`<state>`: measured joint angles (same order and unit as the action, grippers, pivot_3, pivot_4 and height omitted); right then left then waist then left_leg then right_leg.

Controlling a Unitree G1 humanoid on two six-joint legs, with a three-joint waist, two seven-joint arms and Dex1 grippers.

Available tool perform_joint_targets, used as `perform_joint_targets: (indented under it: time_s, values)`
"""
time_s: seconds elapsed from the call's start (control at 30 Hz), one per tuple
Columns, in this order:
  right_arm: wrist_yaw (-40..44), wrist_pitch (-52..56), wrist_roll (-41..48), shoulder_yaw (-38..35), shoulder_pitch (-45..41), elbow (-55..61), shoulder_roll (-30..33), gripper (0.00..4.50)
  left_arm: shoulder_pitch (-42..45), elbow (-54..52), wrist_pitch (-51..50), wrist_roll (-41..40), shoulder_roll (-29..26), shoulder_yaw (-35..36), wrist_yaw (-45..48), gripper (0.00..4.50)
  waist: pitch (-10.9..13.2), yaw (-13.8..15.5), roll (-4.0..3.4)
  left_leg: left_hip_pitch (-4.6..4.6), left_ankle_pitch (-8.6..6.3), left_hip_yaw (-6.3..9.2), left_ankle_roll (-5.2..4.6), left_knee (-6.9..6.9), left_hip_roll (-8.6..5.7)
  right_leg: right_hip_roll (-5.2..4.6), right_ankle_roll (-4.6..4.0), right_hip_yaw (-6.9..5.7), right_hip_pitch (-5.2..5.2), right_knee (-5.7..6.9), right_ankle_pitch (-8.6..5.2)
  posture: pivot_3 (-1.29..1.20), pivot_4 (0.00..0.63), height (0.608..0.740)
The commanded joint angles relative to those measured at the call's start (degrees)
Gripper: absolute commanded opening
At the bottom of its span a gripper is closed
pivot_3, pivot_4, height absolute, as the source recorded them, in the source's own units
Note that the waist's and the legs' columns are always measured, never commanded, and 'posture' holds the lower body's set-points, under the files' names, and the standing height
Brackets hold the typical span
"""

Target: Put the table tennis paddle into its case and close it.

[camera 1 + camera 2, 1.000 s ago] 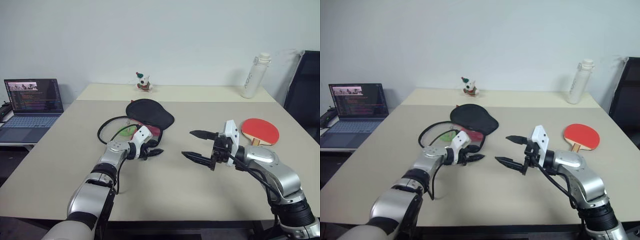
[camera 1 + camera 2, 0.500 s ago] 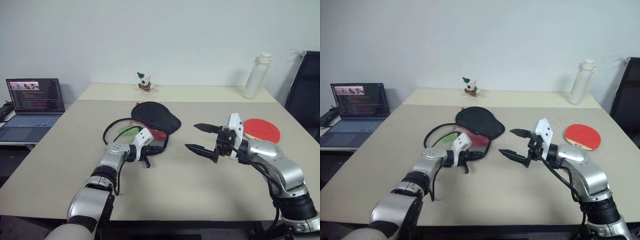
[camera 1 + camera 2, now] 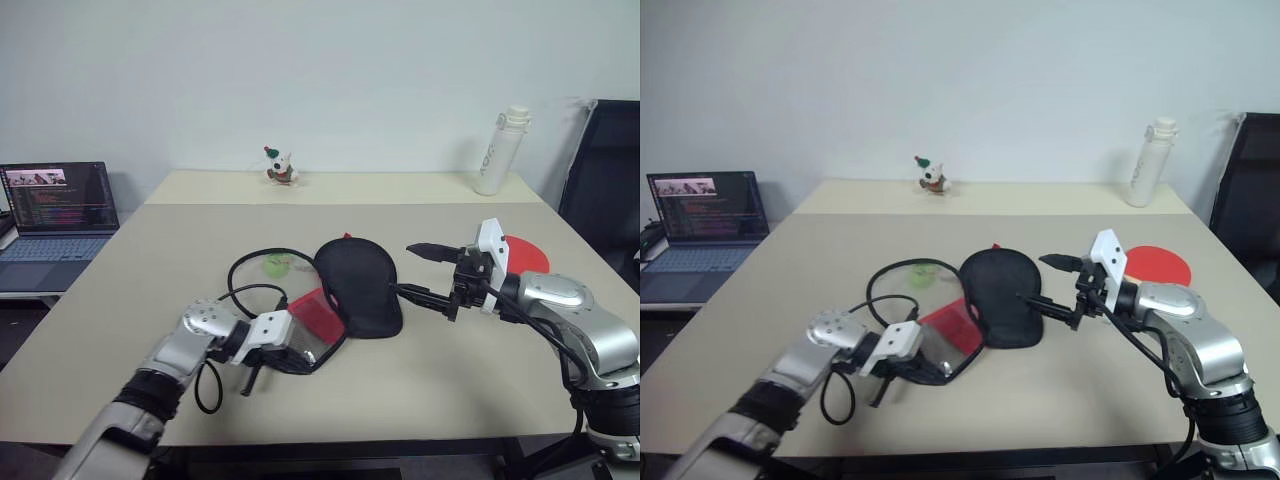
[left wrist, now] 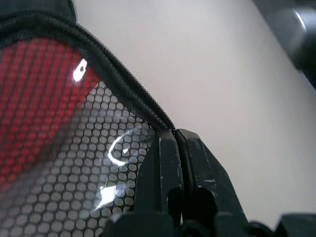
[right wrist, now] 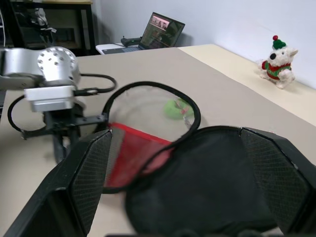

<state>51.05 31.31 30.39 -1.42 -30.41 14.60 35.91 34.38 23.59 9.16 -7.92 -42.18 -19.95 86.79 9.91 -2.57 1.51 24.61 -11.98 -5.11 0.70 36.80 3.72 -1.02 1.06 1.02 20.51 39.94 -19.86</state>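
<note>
The case lies open in the middle of the table, its black flap (image 3: 360, 288) spread flat and its mesh half with the red patch (image 3: 315, 315) nearer me. My left gripper (image 4: 176, 140) is shut on the zip edge of the mesh half (image 4: 74, 163), low at the front left. My right gripper (image 3: 414, 271) hovers open just right of the flap, fingers pointing at it. The red table tennis paddle (image 3: 527, 253) lies on the table behind the right gripper, partly hidden by it. A small green ball (image 3: 277, 264) sits inside the loop of the case's rim.
A laptop (image 3: 58, 208) stands on a side table at the far left. A small plush toy (image 3: 277, 165) and a white bottle (image 3: 497, 150) stand along the table's back edge. A black chair (image 3: 605, 190) is at the right.
My left gripper has shut on the case's edge and drawn back toward me, dragging the case nearer and rightward; its flap now lies beside the right gripper. The camera has also shifted.
</note>
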Motion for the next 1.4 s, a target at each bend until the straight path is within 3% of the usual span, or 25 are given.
perform_joint_targets:
  time_s: [0.03, 0.27, 0.37, 0.53, 0.6, 0.9, 1.1, 1.4]
  values:
    - [-0.3, -0.5, 0.4, -0.7, -1.0, 1.2, -0.1, 4.50, -1.1, 2.2, 1.3, 2.2, -2.6, -0.6, 4.1, 0.06, 0.0, 0.0, 0.00, 0.00, 0.00, 0.01, 0.00, 0.00, 0.00, 0.00, 0.00, -0.02, 0.00, 0.03, 0.00, 0.00, 0.150, 0.740]
    - [0.1, -1.5, -1.1, 1.0, -1.4, -2.5, -1.6, 4.50, -2.6, 0.3, 1.8, 0.5, -1.5, 5.2, -5.0, 0.06, 0.0, -0.1, 0.00, 0.00, 0.00, 0.02, -0.01, 0.02, 0.00, 0.01, 0.00, -0.01, 0.01, 0.07, 0.00, 0.00, 0.150, 0.740]
    - [1.3, -2.7, -2.1, 1.8, -1.4, -4.4, -1.7, 4.50, -4.0, 0.6, 6.2, 2.5, -1.7, 6.3, -8.4, 0.66, 0.0, 0.0, 0.01, 0.00, 0.00, 0.04, -0.01, 0.03, 0.00, 0.01, 0.00, -0.03, 0.01, 0.07, 0.00, 0.00, 0.150, 0.740]
    - [1.6, -2.2, -3.3, 3.1, -2.4, -6.8, -2.2, 4.50, -7.2, -2.7, 6.0, 1.5, -2.2, 9.4, -12.9, 2.43, 0.0, 0.2, 0.02, 0.02, 0.00, 0.05, -0.01, 0.05, -0.01, -0.01, 0.00, -0.04, 0.01, 0.07, 0.00, 0.00, 0.150, 0.740]
    - [-0.1, 0.9, -4.0, 4.1, -3.1, -7.6, -2.2, 4.50, -9.3, -7.6, -0.5, -2.4, -2.4, 12.4, -14.2, 3.06, 0.0, 0.2, 0.02, 0.02, 0.00, 0.04, -0.01, 0.04, 0.00, -0.01, 0.00, -0.02, 0.03, 0.07, 0.00, 0.00, 0.150, 0.740]
    - [-10.0, 14.6, -5.7, 4.3, -10.0, -19.0, -7.9, 4.50, -16.4, -30.3, -33.1, -24.2, -1.9, 29.4, -26.2, 3.06, 0.0, 0.5, 0.07, 0.11, 0.00, 0.12, 0.00, 0.05, -0.02, -0.05, 0.00, -0.09, 0.05, 0.07, 0.00, 0.00, 0.150, 0.740]
    - [-13.3, 11.7, -9.8, 4.4, -14.8, -30.1, -11.3, 4.50, -20.0, -35.0, -38.0, -25.5, -1.9, 34.0, -32.4, 3.06, 0.1, 0.7, 0.07, 0.12, 0.02, 0.13, 0.03, 0.03, -0.06, -0.05, 0.00, -0.10, 0.05, 0.04, 0.00, 0.00, 0.150, 0.740]
    - [-16.3, 7.8, -14.6, 3.9, -20.5, -44.6, -16.4, 4.50, -22.9, -38.8, -38.0, -25.1, -2.1, 35.2, -35.7, 3.06, 0.1, 0.6, 0.07, 0.12, 0.02, 0.12, 0.04, 0.01, -0.05, -0.05, 0.00, -0.09, 0.07, 0.03, 0.00, 0.00, 0.150, 0.740]
